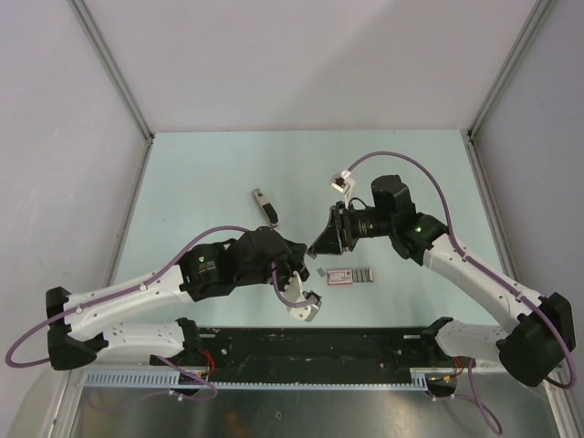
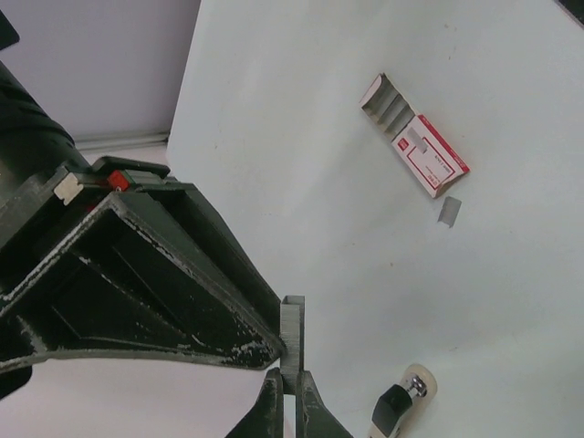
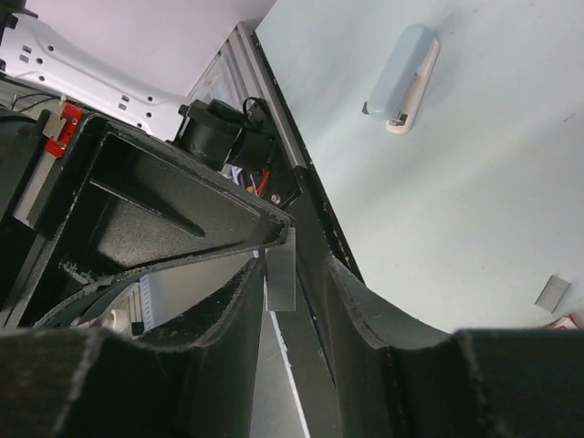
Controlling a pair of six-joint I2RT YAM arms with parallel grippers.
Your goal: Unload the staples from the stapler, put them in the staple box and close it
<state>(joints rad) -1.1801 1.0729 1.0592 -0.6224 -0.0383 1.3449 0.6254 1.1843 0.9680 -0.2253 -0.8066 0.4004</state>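
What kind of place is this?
Probably a robot test bench in a lab: a left arm and a right arm fixed at the edge of a pale table, plain walls closing it in, and a little staple box laid out.

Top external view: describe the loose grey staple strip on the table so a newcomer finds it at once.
On the pale green table, by the middle of its near edge, find the flat pink-and-white rectangular box. Left of its printed end lies the tiny silver-grey metal staple strip, bare on the table, unlike those in the box's open tray.
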